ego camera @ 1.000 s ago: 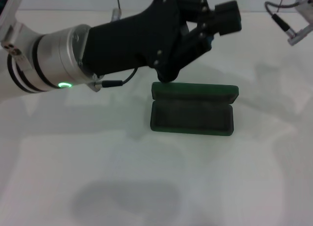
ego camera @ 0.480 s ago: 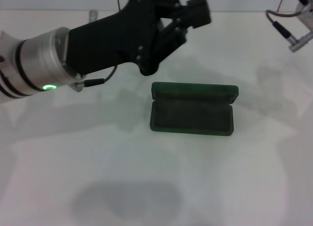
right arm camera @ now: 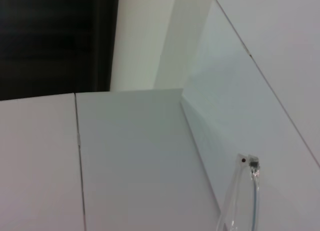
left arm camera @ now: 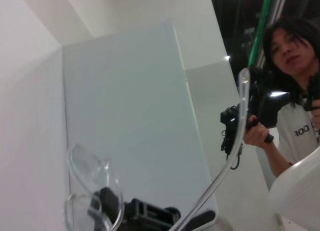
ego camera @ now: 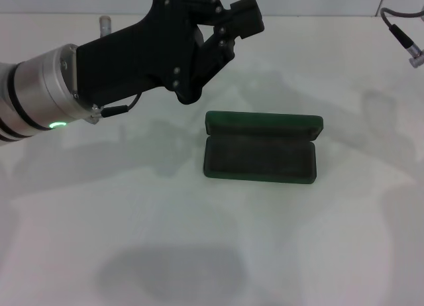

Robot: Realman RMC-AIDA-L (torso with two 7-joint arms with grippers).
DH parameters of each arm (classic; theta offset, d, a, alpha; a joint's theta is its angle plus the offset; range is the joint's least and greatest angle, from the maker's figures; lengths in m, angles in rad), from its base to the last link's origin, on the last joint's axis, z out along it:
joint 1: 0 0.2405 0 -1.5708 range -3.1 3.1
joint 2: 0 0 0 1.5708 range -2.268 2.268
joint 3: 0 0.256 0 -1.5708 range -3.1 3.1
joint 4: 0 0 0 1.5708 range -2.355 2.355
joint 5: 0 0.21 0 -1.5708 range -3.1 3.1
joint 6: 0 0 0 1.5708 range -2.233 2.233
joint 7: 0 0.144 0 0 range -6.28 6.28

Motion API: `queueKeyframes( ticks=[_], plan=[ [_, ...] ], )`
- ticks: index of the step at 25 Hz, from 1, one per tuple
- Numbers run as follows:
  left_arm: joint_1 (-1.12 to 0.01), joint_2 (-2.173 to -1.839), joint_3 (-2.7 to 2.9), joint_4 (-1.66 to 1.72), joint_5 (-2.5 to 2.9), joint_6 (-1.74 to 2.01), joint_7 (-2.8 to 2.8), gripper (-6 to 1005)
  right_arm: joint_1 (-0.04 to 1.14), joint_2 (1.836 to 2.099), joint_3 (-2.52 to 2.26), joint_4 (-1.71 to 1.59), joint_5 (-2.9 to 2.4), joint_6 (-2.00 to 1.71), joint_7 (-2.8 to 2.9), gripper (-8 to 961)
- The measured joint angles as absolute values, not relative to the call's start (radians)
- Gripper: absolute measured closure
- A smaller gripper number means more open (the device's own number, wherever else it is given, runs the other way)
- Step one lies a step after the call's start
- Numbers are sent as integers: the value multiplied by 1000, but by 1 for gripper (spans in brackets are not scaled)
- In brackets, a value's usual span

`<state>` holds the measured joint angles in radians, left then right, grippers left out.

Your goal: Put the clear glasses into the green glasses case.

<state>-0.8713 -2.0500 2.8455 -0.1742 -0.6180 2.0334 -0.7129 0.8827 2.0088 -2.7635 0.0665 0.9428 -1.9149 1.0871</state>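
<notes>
The green glasses case [ego camera: 262, 148] lies open on the white table, its lid standing up at the back and its dark lining bare. My left gripper [ego camera: 233, 33] hangs above and to the left of the case, its black fingers drawn close together. The clear glasses do not show in the head view. The left wrist view shows them close by: a clear lens [left arm camera: 92, 183] sits against the gripper's black parts, and a thin clear temple arm [left arm camera: 235, 141] curves away from it. In the right wrist view a clear temple tip [right arm camera: 250, 188] with a small hinge pokes in at one edge.
Only a cable and a metal connector [ego camera: 407, 44] of my right arm show at the far right of the head view. A small metal post [ego camera: 104, 21] sticks up from my left arm. A person [left arm camera: 295, 101] holding a camera stands beyond the table.
My left arm has swung left, away from above the case's lid. The right arm's end has pulled right, almost out of the head view. The case has not moved.
</notes>
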Motion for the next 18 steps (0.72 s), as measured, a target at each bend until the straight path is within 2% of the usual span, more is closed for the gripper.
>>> queueKeyframes(
  ticks=[18],
  plan=[
    [-912, -2035, 2846, -122, -685, 2039, -566, 935, 883, 2011, -2773, 90, 933, -1854, 1079, 899]
  ],
)
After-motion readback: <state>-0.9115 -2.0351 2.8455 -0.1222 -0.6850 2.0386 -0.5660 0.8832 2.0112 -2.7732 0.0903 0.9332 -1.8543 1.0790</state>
